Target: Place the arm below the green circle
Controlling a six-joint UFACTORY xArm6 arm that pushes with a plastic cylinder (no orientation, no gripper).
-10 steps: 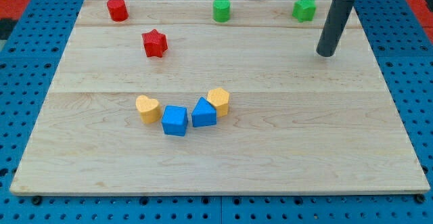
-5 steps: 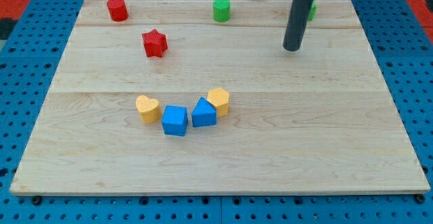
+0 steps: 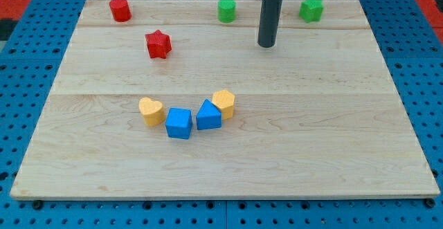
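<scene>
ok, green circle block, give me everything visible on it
The green circle is a short, upright cylinder in solid, matte green. It stands alone near the top edge of the wooden board, about midway across, touching no other block. My tip sits lower and to the view's right of it, clearly apart.

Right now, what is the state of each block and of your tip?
my tip: on the board, lower right of the green circle, touching nothing
green circle: alone
green star: alone
red cylinder: alone
red star: alone
yellow heart, blue cube, blue wedge, yellow block: close together in an arc
</scene>
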